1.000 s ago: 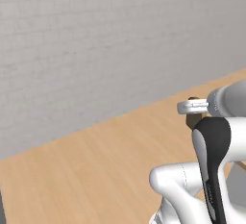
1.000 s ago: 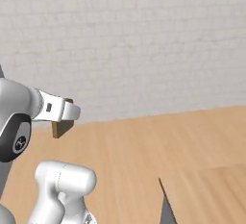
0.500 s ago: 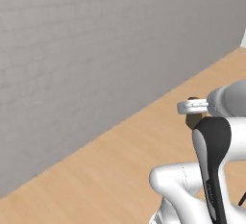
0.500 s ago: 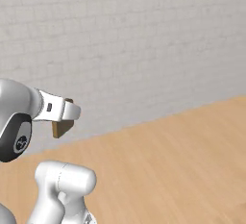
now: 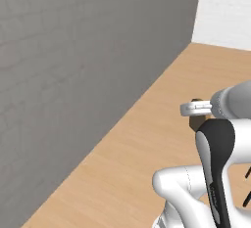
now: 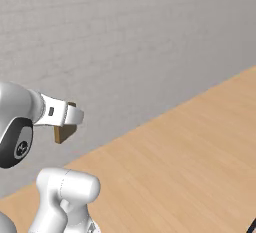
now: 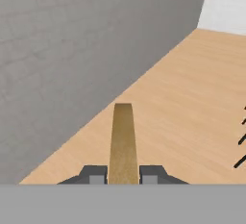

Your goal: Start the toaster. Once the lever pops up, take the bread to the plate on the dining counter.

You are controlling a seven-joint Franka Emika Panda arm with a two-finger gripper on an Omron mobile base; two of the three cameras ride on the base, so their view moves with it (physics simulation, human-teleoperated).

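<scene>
My gripper (image 7: 123, 175) is shut on the bread (image 7: 123, 141), a tan slice seen edge-on that stands up between the two dark fingertips (image 7: 96, 174). In the right base view the bread (image 6: 64, 132) hangs below the white hand (image 6: 60, 114), held in the air in front of the grey brick wall (image 6: 125, 42). In the left base view a brown bit of the bread (image 5: 196, 122) peeks out under the hand (image 5: 196, 108). The toaster, the plate and the dining counter are out of view.
A light-wood surface (image 5: 147, 153) runs along the foot of the grey wall (image 5: 73, 75). A white wall (image 5: 225, 7) meets it at a corner far right. Thin black bars (image 7: 240, 141) poke in at the right edge.
The whole picture has swung between frames, so the base and its cameras have turned; the white wall corner has come into sight. The bread stays clamped in the gripper.
</scene>
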